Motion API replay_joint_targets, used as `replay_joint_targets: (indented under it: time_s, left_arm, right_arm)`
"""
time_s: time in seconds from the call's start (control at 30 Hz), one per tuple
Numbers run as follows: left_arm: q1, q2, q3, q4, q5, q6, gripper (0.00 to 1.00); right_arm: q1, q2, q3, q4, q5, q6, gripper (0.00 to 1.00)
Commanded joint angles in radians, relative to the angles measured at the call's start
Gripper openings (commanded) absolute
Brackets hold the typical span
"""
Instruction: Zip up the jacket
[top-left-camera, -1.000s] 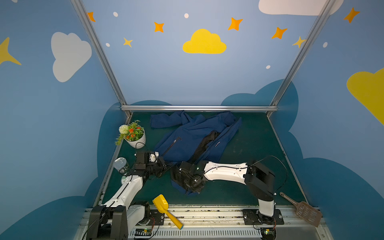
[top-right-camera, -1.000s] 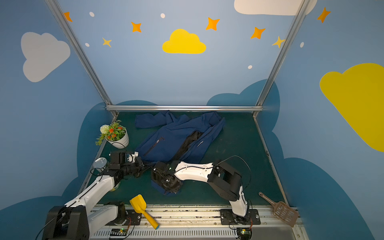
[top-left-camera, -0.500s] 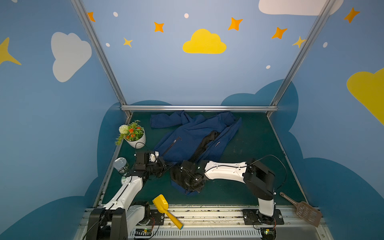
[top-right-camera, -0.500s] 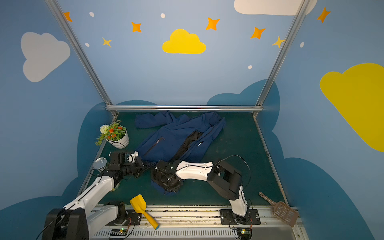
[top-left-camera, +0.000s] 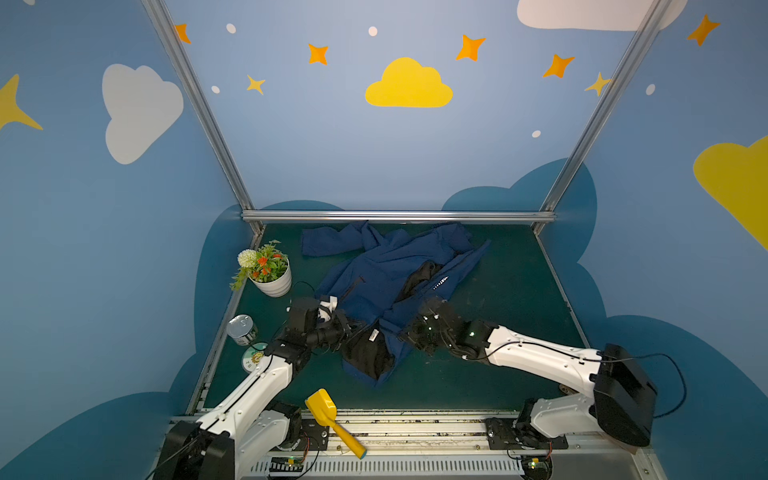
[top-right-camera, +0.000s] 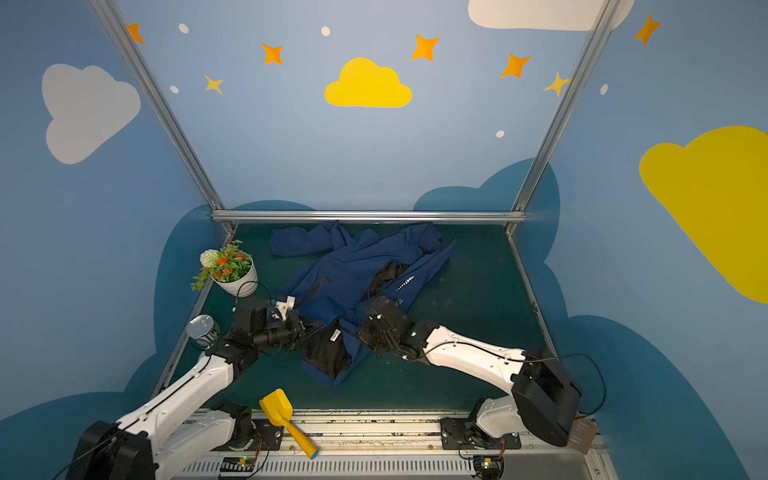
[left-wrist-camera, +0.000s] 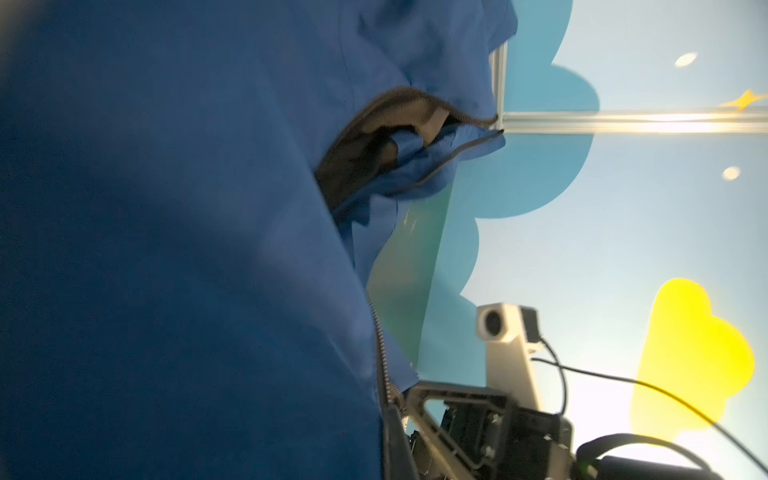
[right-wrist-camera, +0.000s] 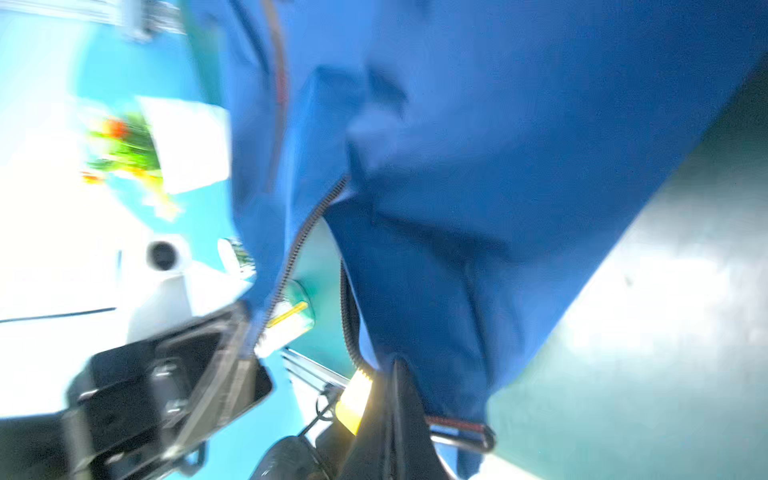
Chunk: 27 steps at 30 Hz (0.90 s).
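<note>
Left fingers (left-wrist-camera: 395, 449): together, clamped on jacket (top-left-camera: 386, 266) front edge by zipper (right-wrist-camera: 291, 257).
Right fingers (right-wrist-camera: 399, 415): clamped on opposite zipper edge.

Both top views high, steeply downward over the whole table (top-left-camera: 498, 291); wrist cameras tight against the jacket (left-wrist-camera: 166, 249).

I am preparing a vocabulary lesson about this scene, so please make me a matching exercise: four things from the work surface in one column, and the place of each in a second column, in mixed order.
Column one
1. jacket
2. flower pot
3. tin can
4. scoop

Column two
A. at the front edge of the green mat
B. left edge, toward the back
C. in the middle, front partly open
D. left edge, nearer the front

Pairs: 1-C, 2-B, 3-D, 4-A
</note>
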Motion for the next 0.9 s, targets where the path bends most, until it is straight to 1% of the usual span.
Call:
replay_joint_targets:
  time_s: [0.0,0.1,0.2,0.3,0.4,0.5,0.57,0.67,0.77,0.87]
  left_arm:
    - [-0.082,0.105,0.087,0.096,-0.036,-0.027,0.03]
    - [-0.153,0.186,0.12,0.108,-0.069,-0.03,0.03]
    - [-0.176,0.196,0.142,0.09,-0.115,-0.023,0.03]
    - [-0.172,0.193,0.217,0.021,-0.16,0.018,0.03]
    - [-0.156,0.209,0.335,-0.054,-0.202,0.078,0.03]
    - [-0.105,0.255,0.496,-0.147,-0.228,0.17,0.03]
    - [-0.042,0.292,0.606,-0.192,-0.226,0.205,0.03]
    - [0.053,0.363,0.808,-0.241,-0.205,0.239,0.03]
    - [0.1,0.45,1.061,-0.356,-0.22,0.304,0.03]
    - [0.11,0.515,1.239,-0.417,-0.231,0.324,0.03]
  right_arm:
    - [-0.049,-0.071,-0.005,0.168,-0.089,-0.148,0.0]
    - [-0.102,-0.115,-0.009,0.198,-0.154,-0.148,0.0]
    - [-0.178,-0.19,-0.007,0.135,-0.161,-0.142,0.0]
    - [-0.318,-0.256,0.024,0.015,-0.208,-0.172,0.0]
    - [-0.468,-0.29,0.075,-0.104,-0.263,-0.238,0.0]
    - [-0.613,-0.286,0.117,-0.142,-0.303,-0.289,0.0]
    - [-0.703,-0.265,0.147,-0.15,-0.328,-0.303,0.0]
    - [-0.826,-0.21,0.245,-0.171,-0.342,-0.341,0.0]
    - [-0.896,-0.13,0.387,-0.166,-0.344,-0.364,0.0]
    - [-0.919,-0.069,0.543,-0.226,-0.292,-0.426,0.0]
